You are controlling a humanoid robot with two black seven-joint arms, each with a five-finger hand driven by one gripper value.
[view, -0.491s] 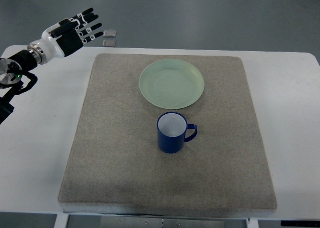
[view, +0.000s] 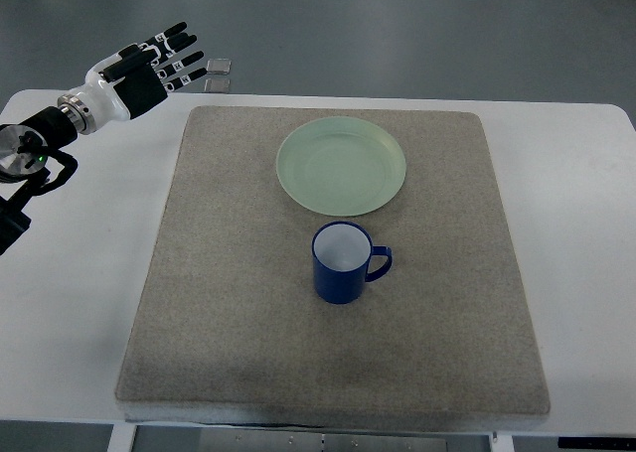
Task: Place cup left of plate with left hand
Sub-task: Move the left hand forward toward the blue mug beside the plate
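Note:
A dark blue cup [view: 343, 262] with a white inside stands upright on the grey mat [view: 238, 303], its handle pointing right. Just beyond it lies a pale green plate [view: 341, 165], close to the cup but apart from it. My left hand [view: 149, 68] hovers over the table's far left corner, well away from both, its fingers spread and holding nothing. The right arm does not show.
The mat covers most of a white table [view: 79, 273]. Two small grey squares [view: 219, 75] lie on the floor just past the table's far edge, near my left fingertips.
My left hand has barely moved, fingers still spread. Cup and plate have not moved.

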